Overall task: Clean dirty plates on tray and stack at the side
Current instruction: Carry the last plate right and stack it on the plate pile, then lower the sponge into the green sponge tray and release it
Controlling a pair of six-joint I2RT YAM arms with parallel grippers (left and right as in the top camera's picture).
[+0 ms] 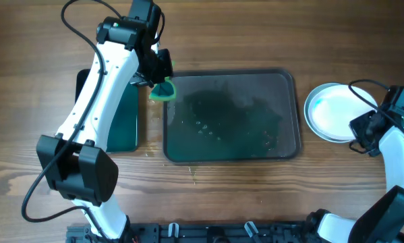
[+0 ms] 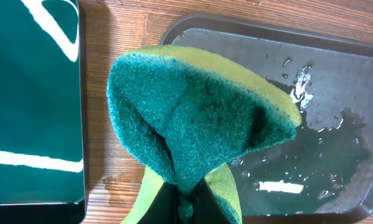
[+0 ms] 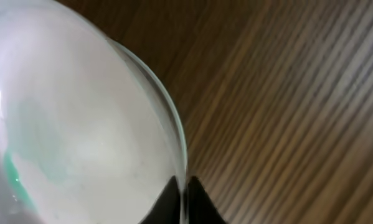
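Observation:
The dark grey tray (image 1: pixel 293 108) lies mid-table, wet, with no plate on it; it also shows in the left wrist view (image 2: pixel 335 93). A white plate (image 1: pixel 331 111), perhaps on top of others, sits right of the tray. My right gripper (image 1: pixel 361 133) is shut on its rim; the right wrist view shows the fingers (image 3: pixel 181 198) pinching the plate (image 3: pixel 80 124), with a faint teal trace at its left. My left gripper (image 1: pixel 160 79) is shut on a green cloth (image 1: pixel 164 90) above the tray's far left corner. The folded cloth is in the middle of the left wrist view, fingers (image 2: pixel 185 202) clamped on it.
A smaller dark green tray (image 1: pixel 124 118) lies left of the grey tray, partly under my left arm; it also shows in the left wrist view (image 2: pixel 30 99). Water drops dot the grey tray. A black rail runs along the front edge of the table (image 1: pixel 208 233).

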